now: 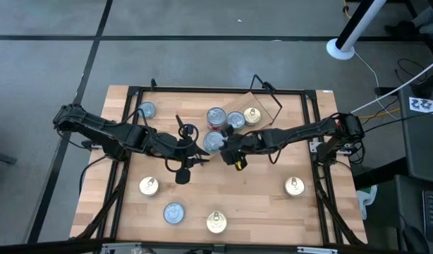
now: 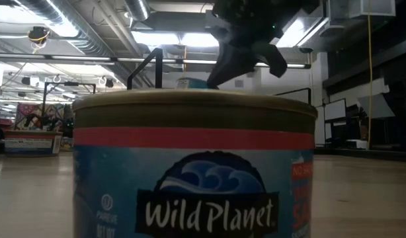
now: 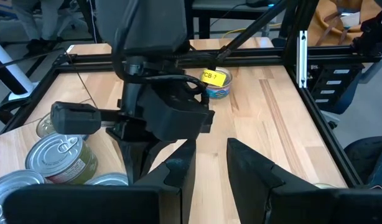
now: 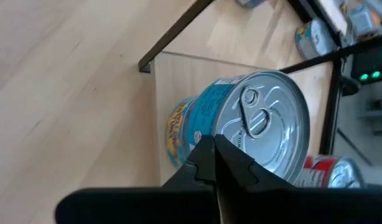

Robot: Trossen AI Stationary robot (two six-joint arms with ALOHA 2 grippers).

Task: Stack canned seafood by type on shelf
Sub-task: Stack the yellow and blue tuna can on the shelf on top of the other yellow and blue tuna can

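Note:
The shelf [image 1: 266, 104], a light plank on black wire legs, stands at the table's far middle. Tins [image 1: 235, 120] sit close together on it. In the right wrist view a silver-topped, blue-labelled tin [image 4: 259, 124] sits on another tin [image 4: 175, 134] at the plank's edge [image 4: 178, 81]. My right gripper [image 4: 213, 152] is shut, its tips right at the upper tin's side. My left gripper [image 3: 209, 152] hangs open and holds nothing just left of the right gripper [image 1: 222, 146]. More tins [image 1: 148, 185] stand loose on the table. My right gripper's shut fingertips [image 4: 206, 158] slant down toward the side wall [image 4: 209, 118] of the upper tin in the stack. They overlap it in the wrist view, and I cannot tell whether they touch it.
Loose tins stand at the far left [image 1: 147, 110], near middle [image 1: 173, 212] [image 1: 216, 222] and near right [image 1: 294, 186]. One blue-labelled tin [image 2: 190, 172] fills the low view. A black frame [image 1: 315, 141] borders the table. Bare wood lies between the arms and the near tins.

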